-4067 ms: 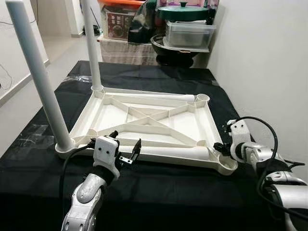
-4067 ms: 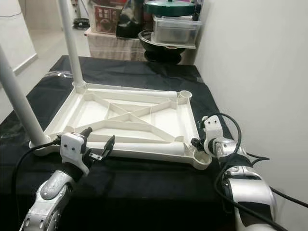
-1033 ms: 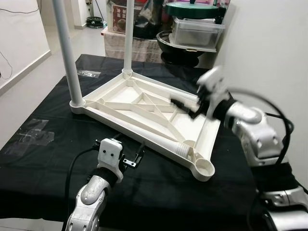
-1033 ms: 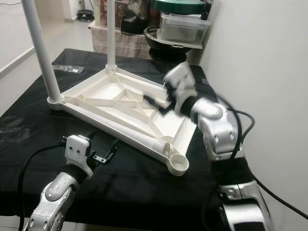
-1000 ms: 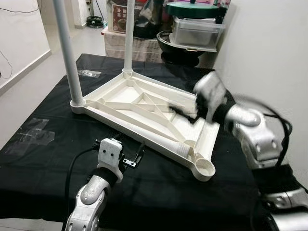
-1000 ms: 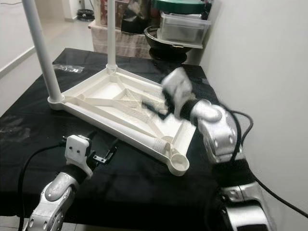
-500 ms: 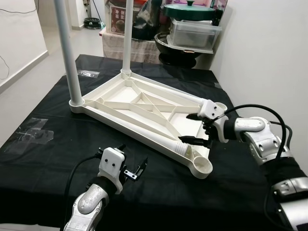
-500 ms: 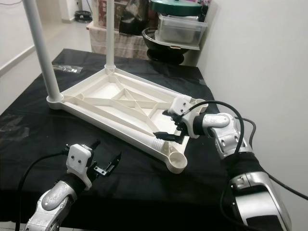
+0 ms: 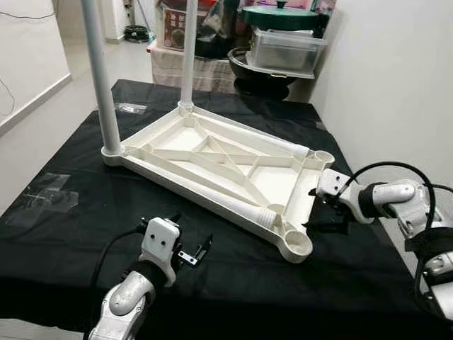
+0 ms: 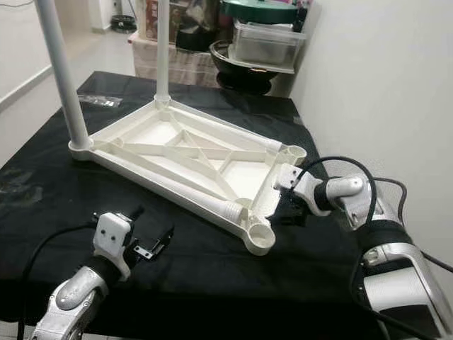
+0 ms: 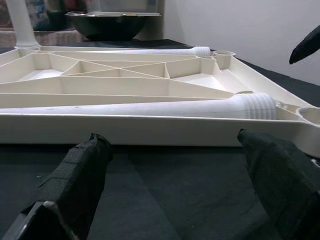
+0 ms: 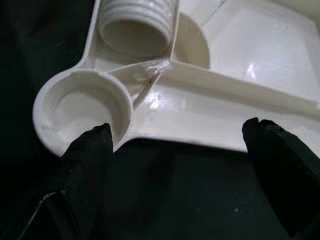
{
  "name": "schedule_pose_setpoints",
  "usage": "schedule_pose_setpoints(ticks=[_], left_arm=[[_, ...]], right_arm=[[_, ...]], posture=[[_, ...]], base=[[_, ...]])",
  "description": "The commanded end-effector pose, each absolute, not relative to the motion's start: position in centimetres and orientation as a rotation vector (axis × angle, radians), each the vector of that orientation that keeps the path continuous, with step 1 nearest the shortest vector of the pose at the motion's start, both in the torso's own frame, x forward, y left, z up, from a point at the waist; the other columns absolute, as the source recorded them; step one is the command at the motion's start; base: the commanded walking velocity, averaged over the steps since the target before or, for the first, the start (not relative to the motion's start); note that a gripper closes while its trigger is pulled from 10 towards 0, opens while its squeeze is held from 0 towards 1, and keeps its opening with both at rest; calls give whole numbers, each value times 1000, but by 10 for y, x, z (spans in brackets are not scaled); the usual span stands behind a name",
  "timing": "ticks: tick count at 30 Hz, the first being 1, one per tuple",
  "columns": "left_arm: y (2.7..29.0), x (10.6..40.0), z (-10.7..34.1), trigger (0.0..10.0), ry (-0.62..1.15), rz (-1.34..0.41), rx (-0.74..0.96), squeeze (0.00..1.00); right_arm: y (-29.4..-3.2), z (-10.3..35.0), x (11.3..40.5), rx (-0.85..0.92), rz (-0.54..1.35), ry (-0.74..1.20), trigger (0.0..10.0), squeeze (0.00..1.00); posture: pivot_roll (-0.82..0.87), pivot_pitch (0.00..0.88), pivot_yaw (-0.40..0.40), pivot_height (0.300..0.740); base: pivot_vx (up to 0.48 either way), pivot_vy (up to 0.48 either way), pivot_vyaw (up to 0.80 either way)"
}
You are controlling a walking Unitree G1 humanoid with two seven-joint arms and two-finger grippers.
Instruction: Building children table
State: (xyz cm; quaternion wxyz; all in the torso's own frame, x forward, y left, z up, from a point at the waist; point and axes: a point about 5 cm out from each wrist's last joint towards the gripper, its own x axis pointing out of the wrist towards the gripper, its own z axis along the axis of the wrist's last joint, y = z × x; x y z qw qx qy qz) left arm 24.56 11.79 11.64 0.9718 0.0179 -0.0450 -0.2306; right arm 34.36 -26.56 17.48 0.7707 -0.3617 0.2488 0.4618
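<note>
One tabletop [image 9: 212, 159] – two upright legs [image 9: 99, 78], two loose legs [image 9: 212, 191], two grippers [image 9: 191, 253].

Both arms low and forward, left gripper [image 9: 191, 253] and right gripper [image 9: 327, 210] seemingly spread.

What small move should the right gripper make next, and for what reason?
Probably move in to the tabletop's near corner. The right gripper, open, sits low beside the near empty socket; two legs already stand upright, and this socket waits for one.
</note>
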Motion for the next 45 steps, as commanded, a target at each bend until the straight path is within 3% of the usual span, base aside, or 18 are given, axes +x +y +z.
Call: schedule_pose_setpoints(ticks=[1,14,20,29,37,45], left_arm=[[115,244,116,10000,-81,-476,26,0],[114,244,115,10000,-77,-485,26,0],[113,246,115,10000,-79,-489,29,0],[111,246,115,10000,-81,-490,26,0],[112,247,116,10000,-86,-485,28,0],[110,245,115,10000,-80,-487,26,0]], right_arm=[[-267,183,343,-804,1048,537,10000,0],[-260,166,336,-831,1200,594,10000,0],[-253,153,339,-1076,1213,651,10000,0],[-241,148,350,-1251,1144,637,10000,0],[-224,152,355,-1283,1193,548,10000,0],[-228,142,351,-1333,1208,616,10000,0]], posture=[[54,0,-141,740],[53,0,-139,740],[52,0,-145,740],[60,0,-152,740],[66,0,-156,740],[66,0,-159,740]], base=[[0,0,0],[0,0,0],[0,0,0],[0,0,0],[0,0,0],[0,0,0]])
